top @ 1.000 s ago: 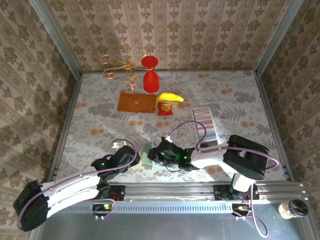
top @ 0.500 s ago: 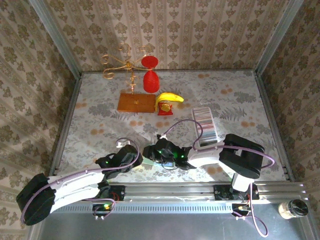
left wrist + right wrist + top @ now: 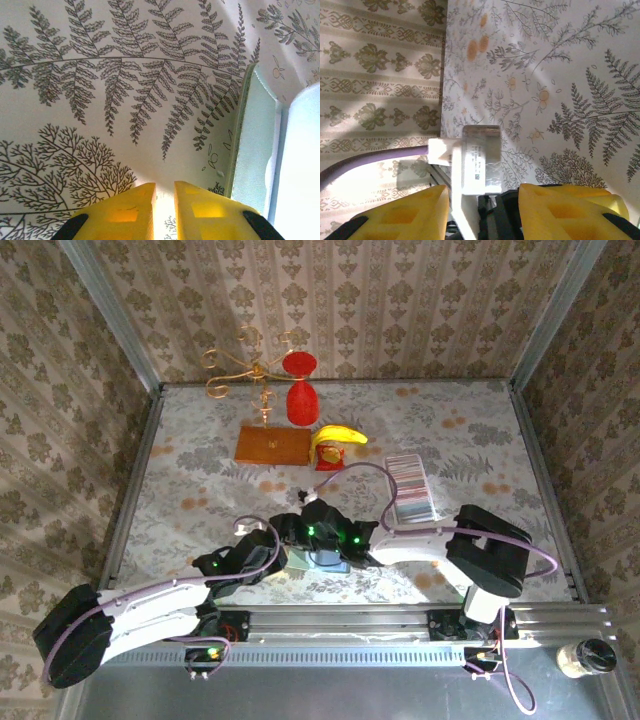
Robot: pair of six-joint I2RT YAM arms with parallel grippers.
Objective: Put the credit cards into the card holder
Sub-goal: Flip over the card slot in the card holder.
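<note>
The card holder [image 3: 325,562] lies open near the front edge, pale green with a bluish inner panel. In the left wrist view its green edge [image 3: 248,145] and a pale panel stand at the right. My left gripper [image 3: 278,556] is just left of the holder; its yellow fingers [image 3: 164,202] are almost together and hold nothing. My right gripper [image 3: 292,530] reaches in from the right, above the holder's far side. Its fingers [image 3: 485,212] stand wide apart, open, with the left arm's white wrist bracket [image 3: 480,165] beyond them. The credit cards [image 3: 410,488] stand as a striped row at the right.
A long clear tray [image 3: 413,512] holds the cards. At the back are a banana [image 3: 338,435], a red goblet [image 3: 301,400], a wooden board [image 3: 272,445] and a gold wire stand [image 3: 245,365]. Purple cables loop over both wrists. Walls close in the table's sides.
My right gripper has swung left and away from the front edge over the card holder, its jaws a little wider. My left gripper has slid right towards the holder and narrowed.
</note>
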